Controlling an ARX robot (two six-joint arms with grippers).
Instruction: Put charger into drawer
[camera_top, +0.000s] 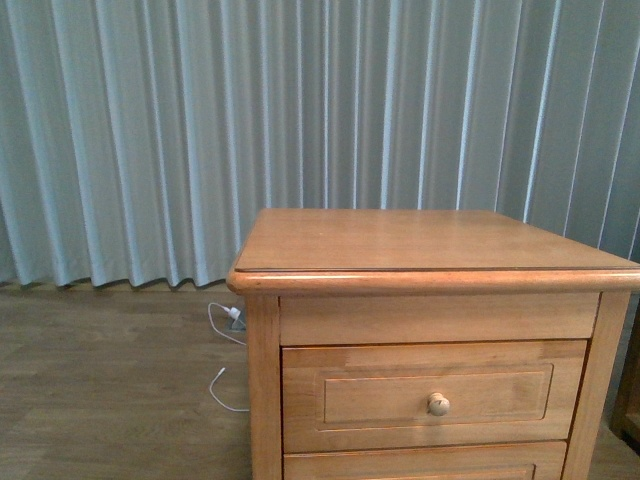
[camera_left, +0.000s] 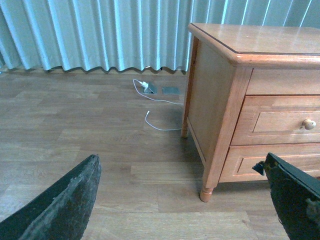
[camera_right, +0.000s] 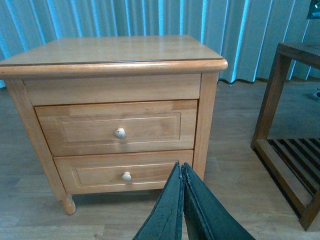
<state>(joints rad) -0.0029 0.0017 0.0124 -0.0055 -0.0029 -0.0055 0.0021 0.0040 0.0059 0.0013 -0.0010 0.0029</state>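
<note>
The charger is seen in the left wrist and front views, plugged into a socket on the floor beside the cabinet. The drawer (camera_right: 75, 127) is shut and lies ahead of and slightly above the right hand (camera_right: 181, 167). That hand's fingers are pressed together and nothing is held between them. The left hand (camera_left: 181, 165) is spread wide and empty, with the cabinet's front corner just ahead of it.

The step in hand is judged to be the opening of the drawer. The knob (camera_right: 120, 133) is best approached squarely, with the fingers parted before contact is made. It should then be pulled straight back towards the hand, so that the drawer is not twisted and jammed. The shallower drawer (camera_right: 90, 172), nearer the right hand and fitted with the same kind of knob, is to be avoided. The charger must also be picked up before it can be put away.

Both drawer fronts are shown whole only in the right wrist view, along with a dark wooden rack (camera_right: 290, 150) off to the hand's side. A thin white cable (camera_left: 155, 100) on the floor, well beyond the left hand, is shown in the left wrist and front views only; it is the charger's cable. Neither hand is shown in the front view.
</note>
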